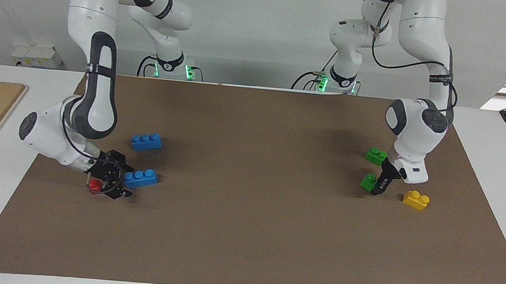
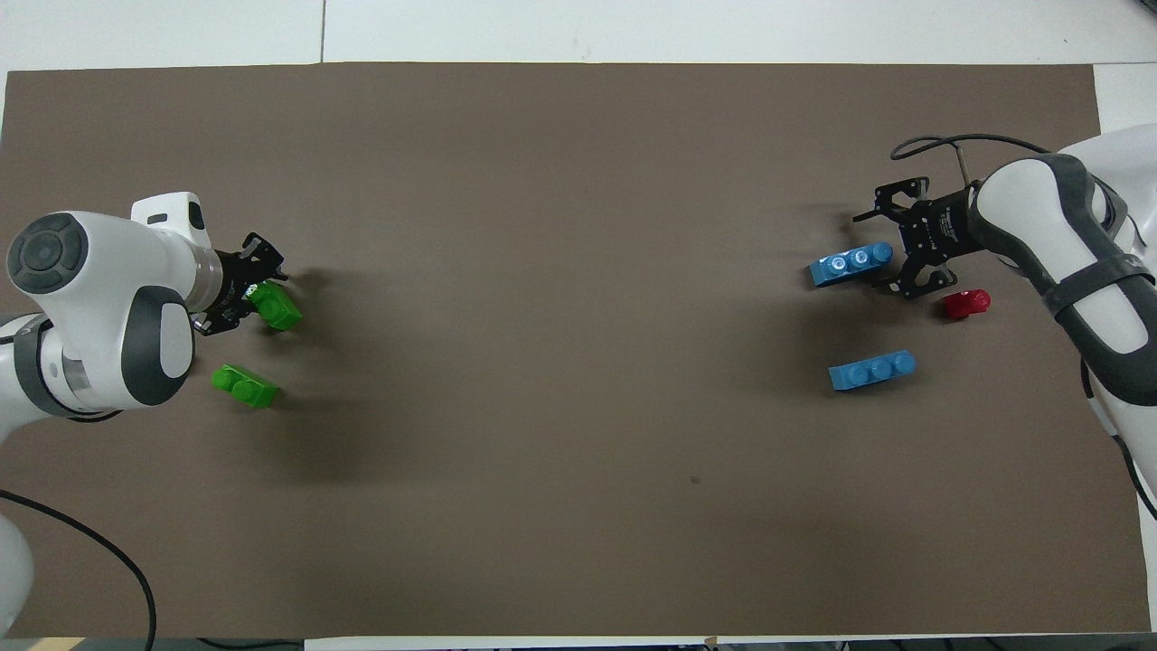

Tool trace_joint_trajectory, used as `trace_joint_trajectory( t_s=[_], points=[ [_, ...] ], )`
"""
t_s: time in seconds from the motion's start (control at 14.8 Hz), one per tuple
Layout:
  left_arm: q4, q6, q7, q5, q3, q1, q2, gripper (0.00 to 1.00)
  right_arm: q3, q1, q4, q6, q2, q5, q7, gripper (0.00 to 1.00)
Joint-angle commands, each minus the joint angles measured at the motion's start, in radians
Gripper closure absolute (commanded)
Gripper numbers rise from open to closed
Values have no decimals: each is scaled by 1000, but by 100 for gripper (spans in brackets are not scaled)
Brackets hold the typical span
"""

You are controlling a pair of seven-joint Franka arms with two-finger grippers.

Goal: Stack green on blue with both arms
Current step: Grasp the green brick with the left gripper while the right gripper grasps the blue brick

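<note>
Green brick [image 1: 368, 182] sits near the desk edge at my left arm's end, with my left jaws [image 1: 378, 187] closing around it so I can carry it, I judge. Its twin [image 1: 375, 155] lies beside it. My right jaws [image 1: 114, 179] stand released around the end of a blue brick [image 1: 141, 178], positioned to clamp it as the base.

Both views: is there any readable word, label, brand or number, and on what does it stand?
None can be read.
Left arm: a dark band on its cable bears light marks, too small to read.
Right gripper: pale lettering on its black body, too small to read.
The bricks bear no text.
</note>
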Motion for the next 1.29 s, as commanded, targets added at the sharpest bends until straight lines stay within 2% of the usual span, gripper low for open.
trace_joint_trajectory(
  t_s=[0.0,0.27,0.47,0.54,0.61,0.68,0.75,0.81,1.02,1.22],
  points=[
    [41,-10,14,-4,6,-10,27,100,7,-12,-35,22,-21,35,-53,0],
    [67,-46,-8,-5,6,-28,28,100,7,-12,-41,36,-22,35,-52,2],
    [171,-219,-78,-5,3,-45,17,100,7,-12,-41,36,-22,35,-52,5],
    [192,-261,-103,-5,5,-66,11,100,9,-12,-41,35,-22,35,-52,11],
    [208,-289,-148,-5,6,-80,-7,100,9,-12,-41,33,-24,35,-53,23],
    [221,-305,-216,-5,3,-87,-19,100,9,-13,-40,24,-25,36,-56,47],
    [237,-315,-286,-4,2,-102,-32,100,9,-18,-37,16,-25,36,-62,80],
    [252,-332,-349,-5,2,-116,-35,100,9,-16,-35,16,-25,35,-78,100],
    [277,-407,-509,-4,0,-172,-68,100,9,-10,-20,16,-24,35,-92,100],
    [283,-459,-624,-5,-6,-197,-99,100,11,4,40,-8,-24,35,-34,100]
  ],
)
